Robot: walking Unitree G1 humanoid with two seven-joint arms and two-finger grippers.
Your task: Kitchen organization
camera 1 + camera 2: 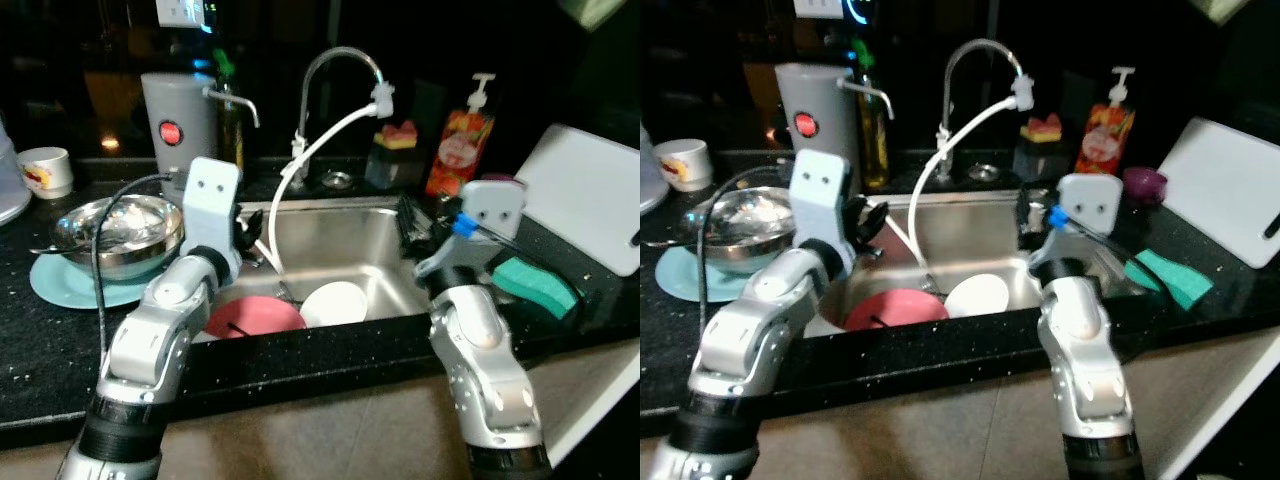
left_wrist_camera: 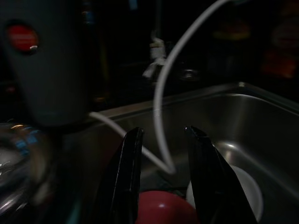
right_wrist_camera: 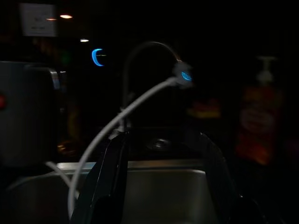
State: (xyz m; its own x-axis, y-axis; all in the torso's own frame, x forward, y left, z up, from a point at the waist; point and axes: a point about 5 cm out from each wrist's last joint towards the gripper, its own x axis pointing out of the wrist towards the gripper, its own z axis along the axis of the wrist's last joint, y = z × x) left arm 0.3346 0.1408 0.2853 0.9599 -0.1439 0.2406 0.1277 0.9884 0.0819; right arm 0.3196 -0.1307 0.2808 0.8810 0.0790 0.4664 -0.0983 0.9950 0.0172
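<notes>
The black countertop (image 1: 40, 350) surrounds a stainless sink (image 1: 330, 240), the landmark for all positions below. Both silver arms reach forward over the sink's front edge, elbows bent, wrists raised.

Left gripper (image 2: 163, 182): held above the sink's left end, fingers (image 2: 128, 177) parted by a moderate gap, holding nothing. A pink plate (image 1: 255, 317) and a white bowl (image 1: 335, 302) lie on the sink floor beneath and ahead of it, touching or nearly so. A white hose (image 1: 320, 150) runs from the faucet (image 1: 335, 70) tip behind the sink down into the basin.

Right gripper (image 3: 161, 186): held above the sink's right end, fingers spread wide, empty, pointing toward the faucet.

Left of the sink: a steel bowl (image 1: 118, 232) on a light-blue plate (image 1: 70, 285), a grey dispenser (image 1: 178, 125) behind them, and a white cup (image 1: 45, 170) farther left. Right of the sink: a white cutting board (image 1: 590, 195) and a green sponge (image 1: 535, 285). Behind the sink, to the right of the faucet: a soap bottle (image 1: 462, 145).

The right wrist view is very dark; the basin contents cannot be made out there. The left arm's white wrist housing hides part of the sink's left wall.
</notes>
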